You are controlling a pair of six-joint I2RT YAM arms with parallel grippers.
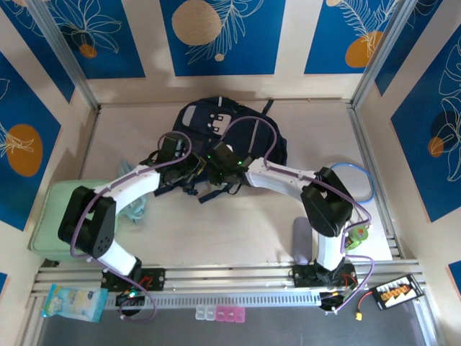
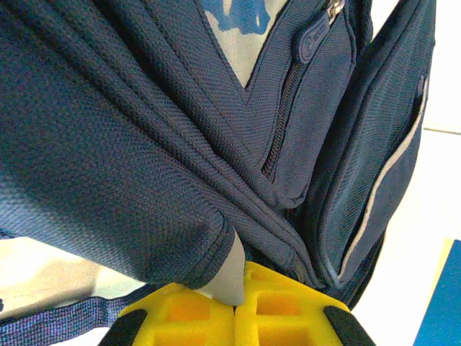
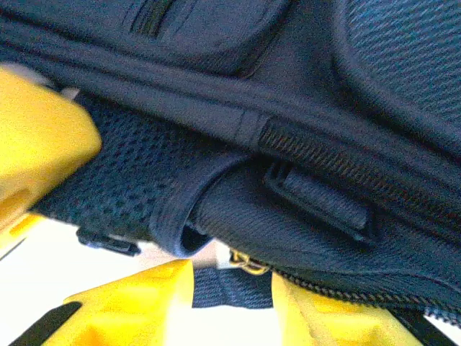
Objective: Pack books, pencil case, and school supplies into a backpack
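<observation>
1. At the far middle of the table (image 1: 238,231), the backpack (image 1: 230,122) is lying flat, with both arms reaching to its near edge.
2. Left gripper (image 2: 236,292) is pinching closed on a folded hem of the backpack's navy cloth. The yellow fingertips are meeting, with the fold draping over them.
3. Right gripper (image 3: 232,292) is standing with jaws apart, holding nothing. A brass zipper pull (image 3: 248,265) is hanging just above the gap, beside a padded mesh strap (image 3: 119,169).
4. You're dealing with soft woven cloth. It's sagging and creasing, so I'm judging it light, slack and unable to hold its own mouth open.
5. Thin single layers are likely slipping out of a pinch. You're better off taking doubled seams, the hem or the zipper tape (image 3: 338,155).
6. For the pull, you're aiming at a small metal tab, probably slick. Close squarely on it and tug along the zipper line, with the left pinch acting as anchor.
7. Nothing fragile here. The risk I'm seeing is cloth bunching into the zipper teeth.
</observation>
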